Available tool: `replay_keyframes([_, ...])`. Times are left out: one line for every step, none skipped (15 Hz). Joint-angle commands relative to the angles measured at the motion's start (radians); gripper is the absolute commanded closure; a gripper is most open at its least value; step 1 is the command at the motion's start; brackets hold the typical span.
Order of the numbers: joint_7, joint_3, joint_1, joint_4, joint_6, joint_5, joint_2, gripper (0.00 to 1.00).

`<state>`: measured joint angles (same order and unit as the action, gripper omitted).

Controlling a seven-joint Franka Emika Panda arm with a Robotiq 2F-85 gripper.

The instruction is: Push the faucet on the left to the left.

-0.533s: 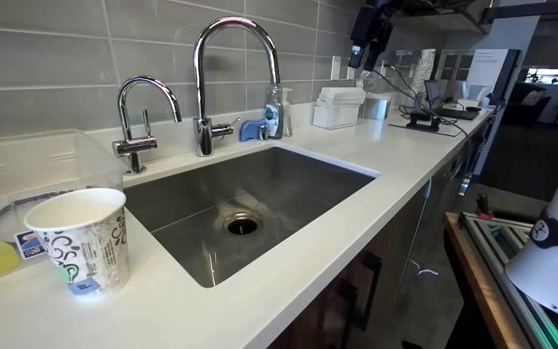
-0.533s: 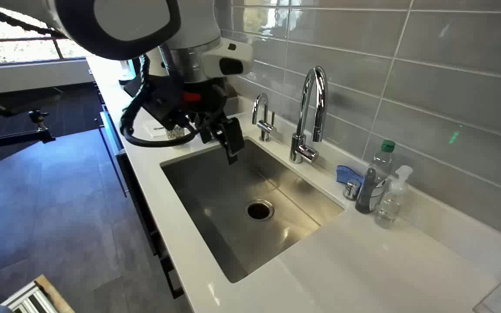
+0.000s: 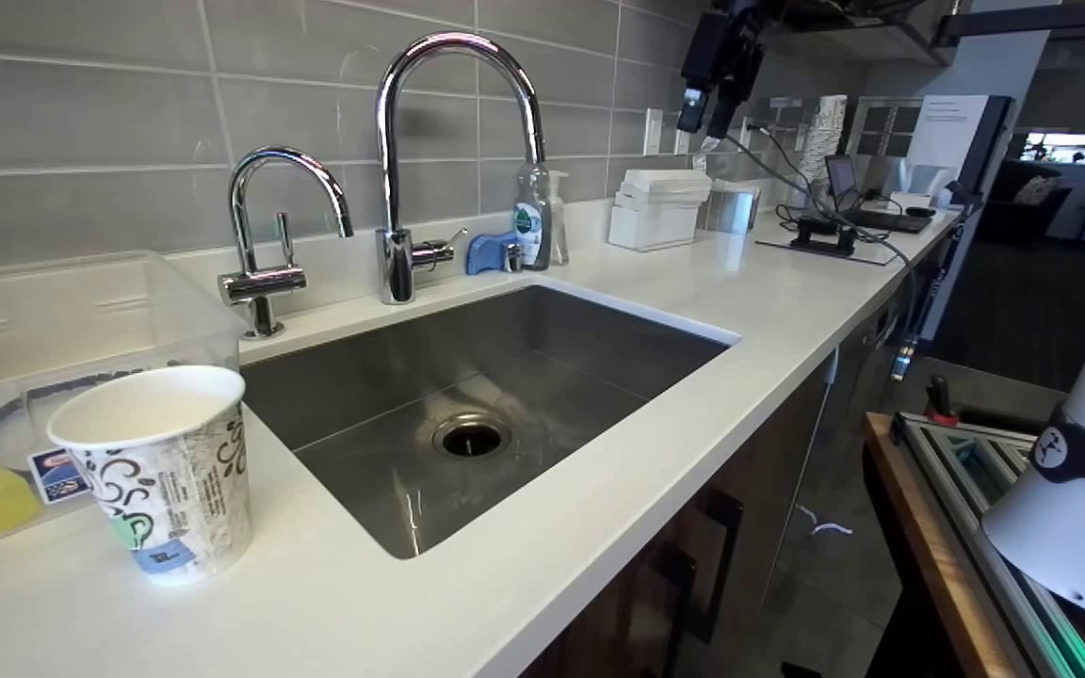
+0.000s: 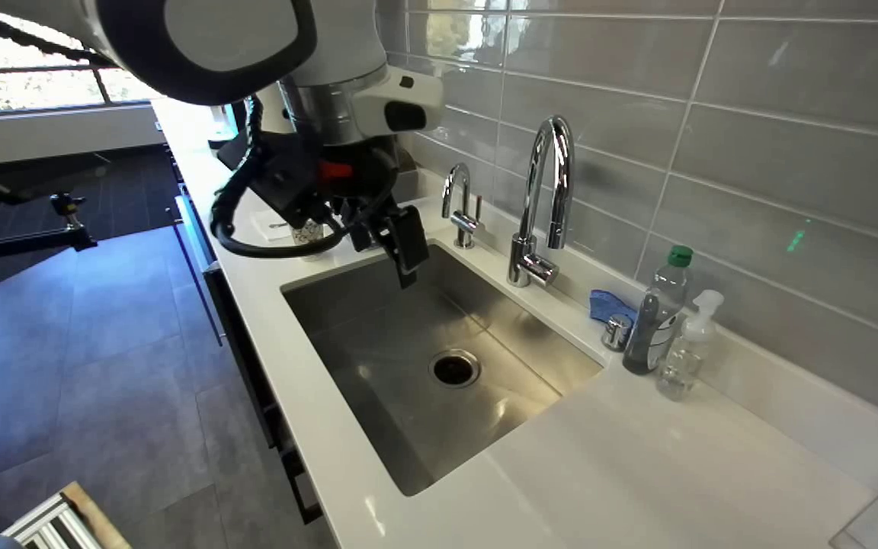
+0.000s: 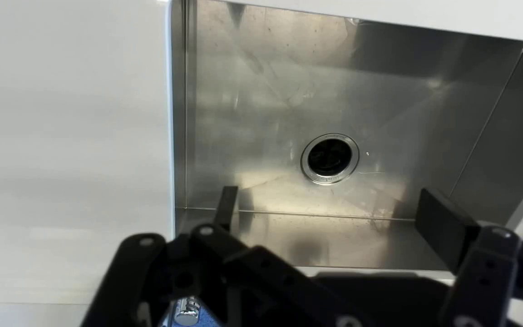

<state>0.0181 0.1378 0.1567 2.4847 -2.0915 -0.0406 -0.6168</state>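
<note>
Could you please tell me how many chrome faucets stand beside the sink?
2, in both exterior views: a short, thin chrome gooseneck faucet by a back corner of the steel sink, and a tall, high-arched chrome faucet midway along the sink's back edge. None seems hidden.

- In both exterior views, nothing is visibly changing from half a second ago to now.
- Any shift of the gripper [image 3: 705, 126] is proving too slight to tell.
</note>
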Motion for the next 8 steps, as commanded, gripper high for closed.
replay_keyframes([-0.002,-0.003,0.003,-0.003,0.003,0.002,0.001,0.00])
replay_keyframes([0.023,-0.029,0.013,-0.006,-0.014,-0.029,0.008,0.00])
replay_keyframes([0.024,-0.045,-0.008,-0.025,-0.026,-0.017,0.013,0.00])
replay_keyframes([0.034,-0.083,-0.020,-0.051,-0.037,-0.039,0.023,0.00])
replay_keyframes([0.039,-0.113,-0.029,-0.076,-0.052,-0.055,0.033,0.00])
replay_keyframes([0.051,-0.151,-0.043,-0.120,-0.045,-0.070,0.052,0.00])
replay_keyframes([0.068,-0.191,-0.046,-0.160,-0.041,-0.100,0.073,0.00])
replay_keyframes([0.081,-0.224,-0.049,-0.200,-0.034,-0.132,0.092,0.00])
